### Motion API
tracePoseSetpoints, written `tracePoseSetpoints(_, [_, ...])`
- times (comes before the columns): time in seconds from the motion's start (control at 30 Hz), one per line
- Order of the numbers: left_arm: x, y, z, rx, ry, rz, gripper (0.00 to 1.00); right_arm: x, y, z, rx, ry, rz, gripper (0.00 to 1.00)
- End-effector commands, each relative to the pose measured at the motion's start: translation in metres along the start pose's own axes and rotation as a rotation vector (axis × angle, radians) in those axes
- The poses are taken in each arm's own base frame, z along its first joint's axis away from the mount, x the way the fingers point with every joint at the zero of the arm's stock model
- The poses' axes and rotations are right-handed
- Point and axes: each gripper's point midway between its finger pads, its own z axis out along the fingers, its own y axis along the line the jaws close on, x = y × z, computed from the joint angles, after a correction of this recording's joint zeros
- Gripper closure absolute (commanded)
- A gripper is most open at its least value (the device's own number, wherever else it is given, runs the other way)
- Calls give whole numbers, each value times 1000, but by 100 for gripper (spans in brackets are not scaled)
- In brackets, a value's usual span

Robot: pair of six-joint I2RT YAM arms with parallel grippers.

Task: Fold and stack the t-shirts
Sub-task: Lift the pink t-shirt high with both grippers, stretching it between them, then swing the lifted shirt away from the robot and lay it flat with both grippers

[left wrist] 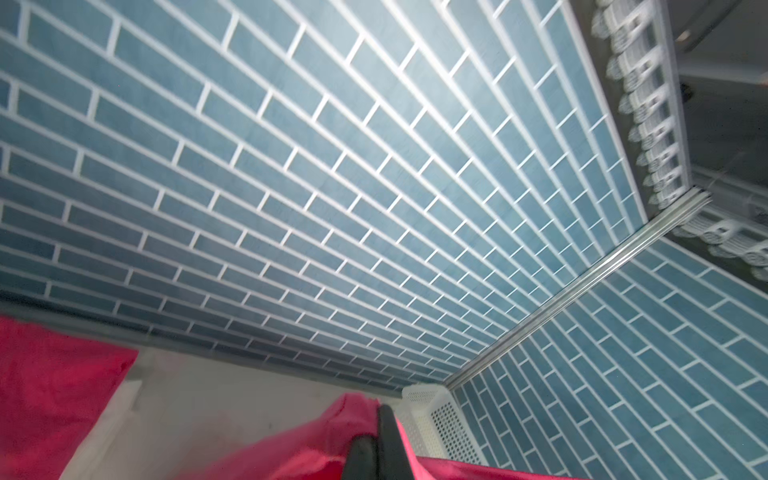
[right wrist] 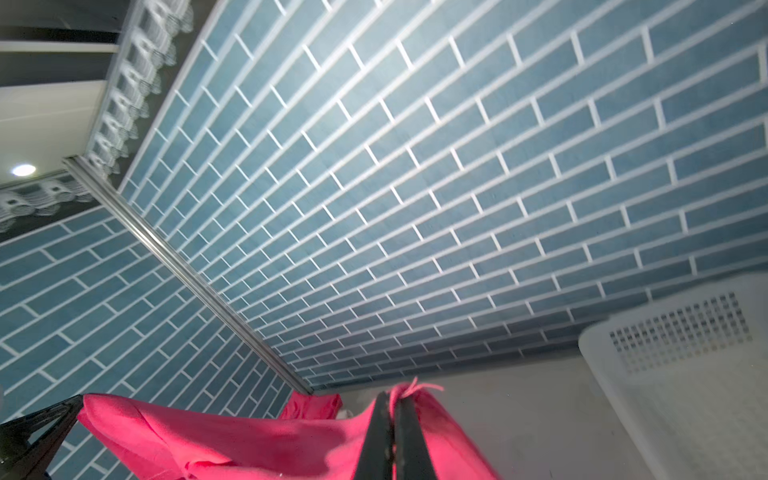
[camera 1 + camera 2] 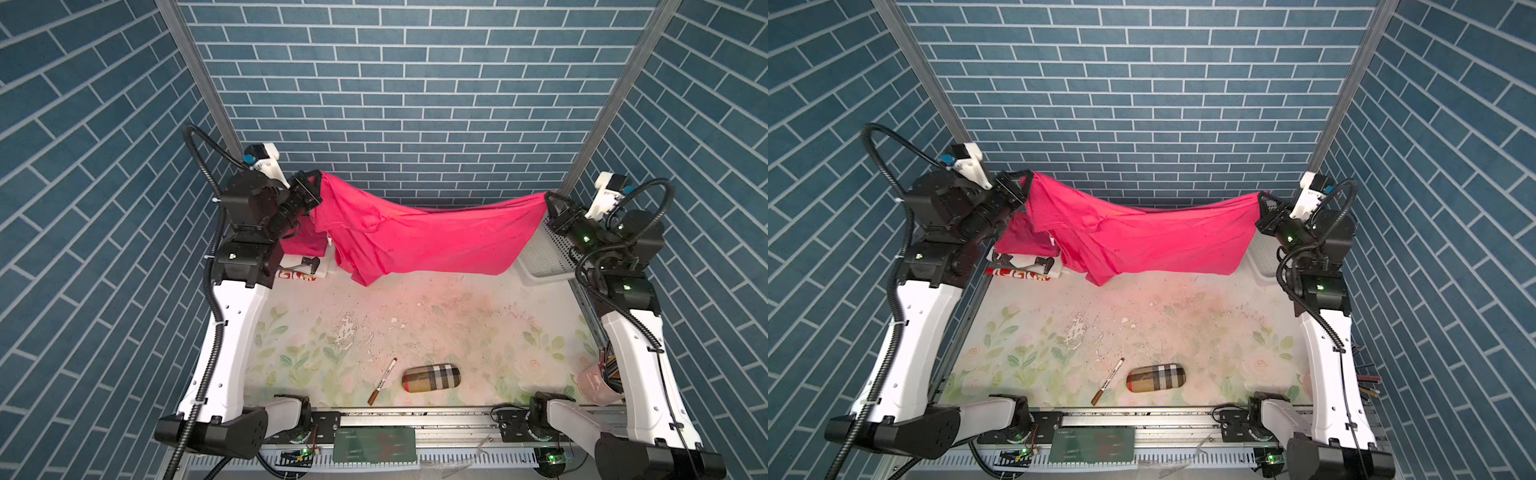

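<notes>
T-shirts: two magenta ones, both at the far end of the worktop (image 3: 415, 316). The held t-shirt (image 3: 415, 237) is aloft and the folded t-shirt (image 3: 303, 243) lies flat.
Near edge: a marker (image 3: 382, 380) lies just beside a plaid case (image 3: 431, 376), with a pink cup (image 3: 594, 386) at the right corner. All are well apart from the cloth.
Held t-shirt: it is strung between the two arms, sagging in the middle and bunched toward the left. I cannot tell whether its lowest flap touches the worktop.
Left jaws: clenched on the upper left edge of the held t-shirt.
Right jaws: clenched on its upper right corner, where a tuft of cloth pokes out past the tips.
Far left: the folded t-shirt rests on a white printed cloth (image 3: 297, 274).
Far right: a white perforated basket (image 3: 544, 257) stands under the right arm.
Step in hand: probably spreading the shirt so it can be laid flat.
Doing it well: hold both pinches firm and draw the arms apart to take up the sag. Lower the hanging edge first onto the bare middle, then trail the rest down so the bunched left side opens. Stop short of the marker and case, and stay clear of the folded t-shirt.
</notes>
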Motion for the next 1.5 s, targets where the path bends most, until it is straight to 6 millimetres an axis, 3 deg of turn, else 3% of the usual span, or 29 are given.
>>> tracePoseSetpoints(0.0, [-41,-31,-30,30,-89,48,100,-35,41,-21,-67,-56,-90,100])
tracePoseSetpoints(0.17, [-90,-72,-70,60,-207,115,100,-77,89,-46,-145,-128,-158,100])
tracePoseSetpoints(0.3, [-125,-93,-98,51,-312,166,100,-92,111,-54,-199,-137,-154,100])
tracePoseSetpoints(0.37, [-130,-94,-94,51,-323,172,100,-89,108,-46,-201,-114,-132,100])
tracePoseSetpoints(0.43, [-121,-82,-72,43,-279,158,100,-80,93,-32,-177,-81,-104,100])
tracePoseSetpoints(0.53, [-88,-50,-25,39,-160,116,100,-52,52,-2,-103,-9,-56,100])
tracePoseSetpoints(0.6, [-55,-16,9,16,-80,73,100,-26,18,21,-45,58,-28,100])
tracePoseSetpoints(0.7, [8,49,59,-48,56,-3,100,33,-44,58,44,192,29,100])
tracePoseSetpoints(0.77, [63,96,90,-86,161,-68,100,81,-86,81,102,285,68,100])
tracePoseSetpoints(0.87, [134,159,124,-163,281,-139,100,139,-138,104,195,379,85,100])
tracePoseSetpoints(0.97, [166,190,143,-220,336,-145,100,173,-168,120,233,449,102,100])
tracePoseSetpoints(1.07, [162,190,157,-228,345,-115,100,183,-179,129,250,490,100,100])
tracePoseSetpoints(1.3, [119,160,166,-200,293,-31,100,155,-164,137,216,454,69,100])
tracePoseSetpoints(1.4, [109,135,160,-130,280,-29,100,132,-140,133,152,400,48,100])
tracePoseSetpoints(1.47, [90,109,146,-89,232,-5,100,103,-112,124,101,346,29,100])
